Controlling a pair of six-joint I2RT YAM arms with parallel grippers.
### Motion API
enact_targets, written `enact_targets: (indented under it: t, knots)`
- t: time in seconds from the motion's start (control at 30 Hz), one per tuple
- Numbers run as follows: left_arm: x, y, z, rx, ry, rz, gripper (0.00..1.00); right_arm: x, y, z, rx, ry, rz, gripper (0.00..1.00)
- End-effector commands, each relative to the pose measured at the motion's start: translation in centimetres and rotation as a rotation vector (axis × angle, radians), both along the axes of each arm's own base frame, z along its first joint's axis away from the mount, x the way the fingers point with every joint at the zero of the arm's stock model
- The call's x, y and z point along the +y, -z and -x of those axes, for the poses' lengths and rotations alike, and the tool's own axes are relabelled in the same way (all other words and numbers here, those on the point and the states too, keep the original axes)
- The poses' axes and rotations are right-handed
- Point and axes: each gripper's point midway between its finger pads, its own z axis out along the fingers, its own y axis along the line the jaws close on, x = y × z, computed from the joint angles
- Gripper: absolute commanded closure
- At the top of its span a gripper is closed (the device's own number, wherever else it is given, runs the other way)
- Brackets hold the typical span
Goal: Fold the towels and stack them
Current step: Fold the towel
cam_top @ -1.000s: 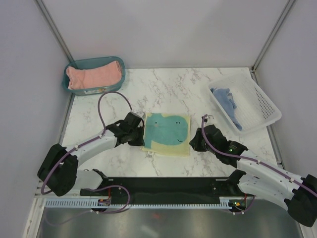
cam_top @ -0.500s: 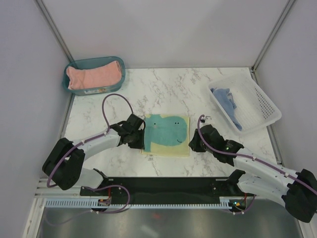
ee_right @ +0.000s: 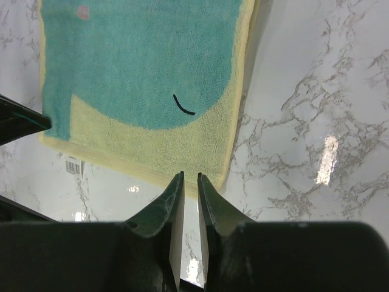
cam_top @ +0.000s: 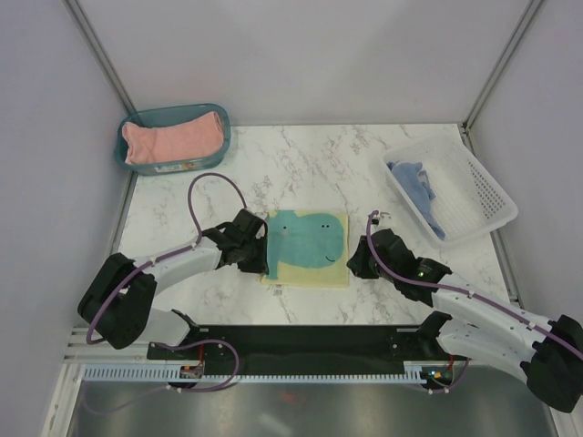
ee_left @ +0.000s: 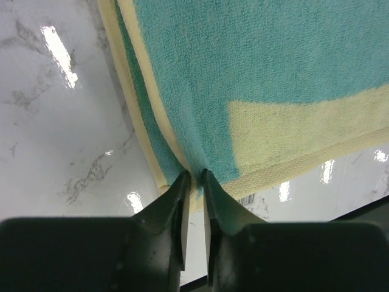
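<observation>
The whale towel (cam_top: 307, 248), a folded square of nubby yellow terry, lies flat on the glossy marble table (cam_top: 301, 164). The left gripper (ee_left: 194, 176) has its jaws a slit apart at the towel's layered corner; whether cloth is nipped cannot be told. The right gripper (ee_right: 189, 176) — jaws narrowly parted, empty — sits at the towel's right edge. The pink towel (cam_top: 173, 139) fills the bin (cam_top: 173, 110) — the blue towel (cam_top: 417, 187) lies crumpled in the basket (cam_top: 483, 196).

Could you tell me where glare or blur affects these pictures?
Left wrist view: bright glare streaks on the marble table, left gripper dark and soft-focused, whale towel sharp. Right wrist view: glare patches beside the towel, right gripper blurred. Top view: even light, soft shadows.
</observation>
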Motion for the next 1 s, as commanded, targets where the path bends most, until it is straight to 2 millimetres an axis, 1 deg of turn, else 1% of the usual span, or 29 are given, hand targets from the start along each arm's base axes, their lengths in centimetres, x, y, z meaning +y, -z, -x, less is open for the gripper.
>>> enact_targets:
  t: [0.0,0.03,0.07,0.1,0.17,0.2,0.23,0.27,0.3,0.33,0.37,0.4,0.43,0.57,0.63,0.73,0.83,0.9,0.93,0.97]
  knots:
    - [-1.1,-0.7,-0.4,-0.010,-0.011,0.055,0.86,0.3,-0.8,-0.3,-0.024,0.006,-0.030,0.78]
    - [-1.1,-0.8,-0.4,-0.013,-0.010,0.058,0.89,0.3,-0.7,-0.3,-0.022,0.003,-0.028,0.78]
    - [-1.1,-0.8,-0.4,-0.014,-0.009,0.058,0.95,0.3,-0.7,-0.3,-0.022,0.003,-0.028,0.78]
    - [-1.0,-0.9,-0.3,-0.014,-0.008,0.056,0.98,0.3,-0.7,-0.2,-0.021,0.002,-0.029,0.78]
    - [-1.1,-2.0,-0.7,-0.039,-0.004,0.051,0.98,0.3,-0.7,-0.2,-0.023,0.005,-0.029,0.78]
    - [-1.0,-3.0,-0.5,-0.058,0.003,0.041,0.98,0.3,-0.8,-0.3,-0.027,0.006,-0.030,0.78]
    - [-1.0,-4.1,-1.1,-0.095,-0.004,0.037,0.98,0.1,-0.8,-0.4,-0.030,0.017,-0.028,0.78]
    - [-0.3,-4.4,-1.6,-0.131,-0.026,0.003,0.98,0.1,-0.9,-0.4,-0.032,0.021,-0.031,0.78]
    - [0.6,-4.2,-1.7,-0.145,-0.045,-0.030,0.98,0.0,-0.8,-0.5,-0.033,0.027,-0.028,0.78]
    - [1.6,-3.4,-1.5,-0.143,-0.072,-0.064,0.98,0.0,-0.8,-0.5,-0.032,0.027,-0.027,0.78]
    - [2.2,-2.7,-1.2,-0.125,-0.089,-0.076,0.98,0.0,-0.8,-0.5,-0.029,0.028,-0.026,0.77]
    - [2.5,-2.1,-0.9,-0.104,-0.101,-0.081,0.98,0.0,-0.7,-0.5,-0.026,0.026,-0.024,0.78]
    - [2.6,-0.9,-0.3,-0.074,-0.109,-0.084,0.98,0.0,-0.7,-0.5,-0.027,0.027,-0.023,0.77]
    - [3.6,2.0,0.6,-0.018,-0.128,-0.133,0.98,0.0,-0.5,-0.6,-0.021,0.026,-0.013,0.77]
    - [3.4,1.9,0.2,-0.006,-0.130,-0.120,0.98,0.1,-0.5,-0.6,-0.022,0.022,-0.013,0.77]
    - [3.7,1.8,-0.3,-0.024,-0.149,-0.124,0.98,0.4,-1.1,-0.8,-0.034,0.013,-0.021,0.76]
    - [3.8,2.2,-0.4,0.009,-0.140,-0.120,0.98,1.0,-1.0,-0.5,-0.013,-0.009,-0.042,0.73]
    - [3.7,2.4,-0.2,0.021,-0.129,-0.114,0.98,1.4,-0.6,-0.3,0.007,-0.010,-0.063,0.70]
    - [3.6,2.4,-0.2,0.019,-0.128,-0.114,0.98,1.6,0.0,0.1,0.037,0.005,-0.086,0.67]
    - [3.6,2.3,-0.2,0.017,-0.129,-0.111,0.98,1.8,0.4,0.3,0.055,0.009,-0.101,0.66]
